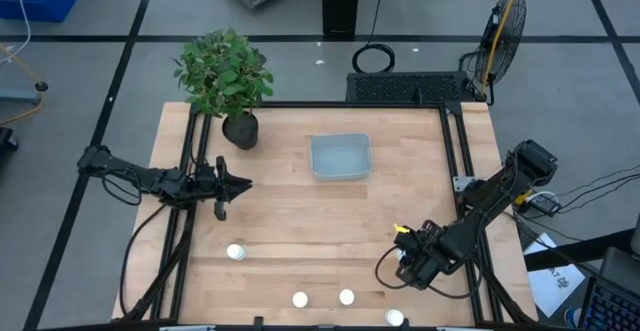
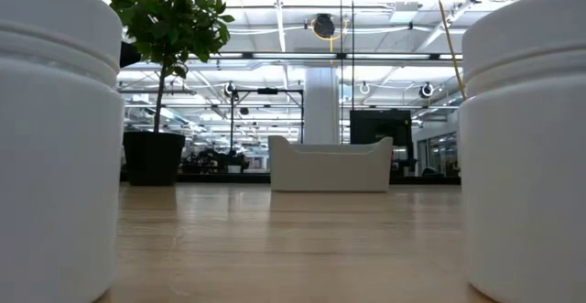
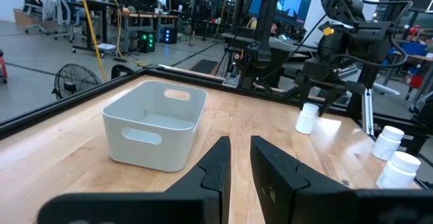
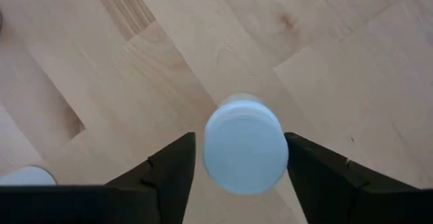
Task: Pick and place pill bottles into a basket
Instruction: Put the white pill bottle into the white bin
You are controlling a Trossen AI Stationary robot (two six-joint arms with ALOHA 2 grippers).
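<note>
Four white pill bottles stand upright on the table near its near edge (image 1: 235, 253), (image 1: 299, 299), (image 1: 346, 297), (image 1: 394, 318). A fifth bottle (image 4: 243, 143) stands on the wood between the open fingers of my right gripper (image 1: 405, 259), which points down over it. The fingers stand close on either side of its cap, and a thin gap shows at one side. The pale blue-grey basket (image 1: 340, 157) sits at the table's middle, toward the far edge. My left gripper (image 1: 235, 183) hovers shut and empty at the left, pointing toward the basket (image 3: 155, 126).
A potted green plant (image 1: 225, 81) stands at the far left corner. In the low view two bottles (image 2: 55, 138), (image 2: 526, 147) stand close to the camera on either side. The table's black frame rails (image 1: 455, 141) run along its edges. Bare wood lies between the bottles and the basket.
</note>
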